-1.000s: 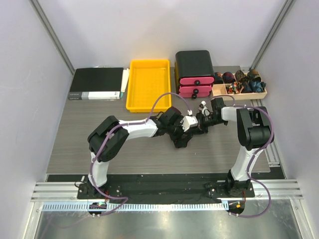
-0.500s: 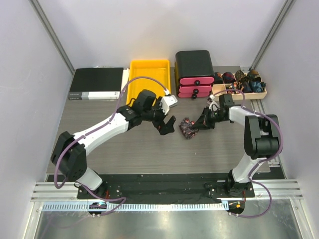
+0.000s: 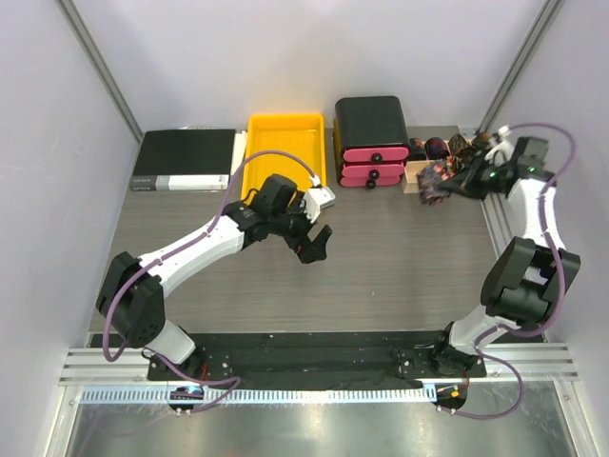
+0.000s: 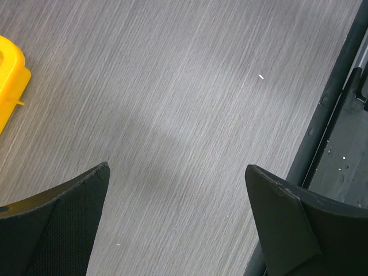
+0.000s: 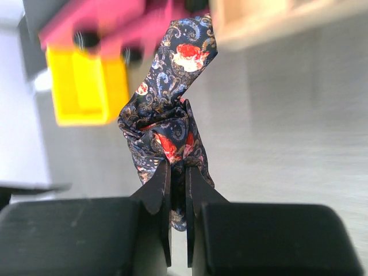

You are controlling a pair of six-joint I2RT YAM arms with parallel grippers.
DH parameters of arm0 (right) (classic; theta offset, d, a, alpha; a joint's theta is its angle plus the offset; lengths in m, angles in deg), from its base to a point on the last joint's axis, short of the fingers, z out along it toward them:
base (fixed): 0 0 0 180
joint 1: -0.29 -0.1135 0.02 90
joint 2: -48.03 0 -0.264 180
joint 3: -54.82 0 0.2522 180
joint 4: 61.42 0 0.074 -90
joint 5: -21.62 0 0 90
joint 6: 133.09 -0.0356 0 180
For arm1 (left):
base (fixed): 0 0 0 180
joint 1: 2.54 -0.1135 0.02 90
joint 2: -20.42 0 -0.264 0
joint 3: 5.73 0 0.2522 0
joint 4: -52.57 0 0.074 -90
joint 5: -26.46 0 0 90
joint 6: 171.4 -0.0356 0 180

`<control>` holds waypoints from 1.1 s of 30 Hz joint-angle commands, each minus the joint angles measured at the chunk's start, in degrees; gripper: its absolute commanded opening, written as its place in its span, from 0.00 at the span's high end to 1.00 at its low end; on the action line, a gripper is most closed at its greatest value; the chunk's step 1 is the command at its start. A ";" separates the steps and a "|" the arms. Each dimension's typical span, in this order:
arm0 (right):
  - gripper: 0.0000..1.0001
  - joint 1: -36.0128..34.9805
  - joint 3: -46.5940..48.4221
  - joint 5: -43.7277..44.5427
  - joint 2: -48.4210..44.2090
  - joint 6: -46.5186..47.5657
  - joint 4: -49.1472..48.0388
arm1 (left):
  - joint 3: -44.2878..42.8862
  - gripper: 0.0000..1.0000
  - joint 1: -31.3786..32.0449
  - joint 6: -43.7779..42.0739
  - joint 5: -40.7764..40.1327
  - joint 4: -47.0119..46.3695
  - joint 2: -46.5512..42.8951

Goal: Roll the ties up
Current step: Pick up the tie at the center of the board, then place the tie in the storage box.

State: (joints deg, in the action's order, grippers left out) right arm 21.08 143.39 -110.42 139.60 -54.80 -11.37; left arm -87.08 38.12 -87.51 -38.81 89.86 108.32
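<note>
A rolled tie (image 3: 436,184) of dark fabric with red and orange patterning hangs above the table at the back right, at the front left of the wooden tray (image 3: 495,174). My right gripper (image 3: 449,185) is shut on it. In the right wrist view the bundled tie (image 5: 172,115) bulges out above the shut gripper (image 5: 177,168), whose fingers pinch its lower fold. My left gripper (image 3: 315,244) hovers over the middle of the table, open, with only bare table between its fingers (image 4: 69,213). Several other rolled ties (image 3: 466,157) sit in the wooden tray.
A black box with pink drawers (image 3: 373,141) stands at the back centre, close to the held tie. A yellow tray (image 3: 284,157) is left of it, and a black binder (image 3: 186,159) sits at the back left. A dark rail (image 4: 333,109) runs along the table edge.
My right arm has carried the rolled tie up from the table's middle to the back right beside the wooden tray. My left gripper rose and drew back to the left.
</note>
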 commanded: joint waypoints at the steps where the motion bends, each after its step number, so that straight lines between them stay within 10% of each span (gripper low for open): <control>1: 0.99 2.14 13.24 6.96 3.17 4.23 0.71 | -0.26 0.00 -0.41 1.27 -1.17 -0.85 -1.41; 18: 0.99 -12.18 29.61 38.24 22.16 9.33 -9.40 | 3.69 0.00 -1.11 2.94 -5.84 -1.82 -2.20; 33: 0.99 -16.93 31.10 45.56 29.63 12.67 -11.25 | 4.66 0.00 -1.11 3.82 -5.22 -2.26 -1.85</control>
State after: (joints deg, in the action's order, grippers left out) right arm 4.93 172.11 -67.47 168.50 -43.81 -20.11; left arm -82.88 37.38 -84.45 -44.27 89.27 108.30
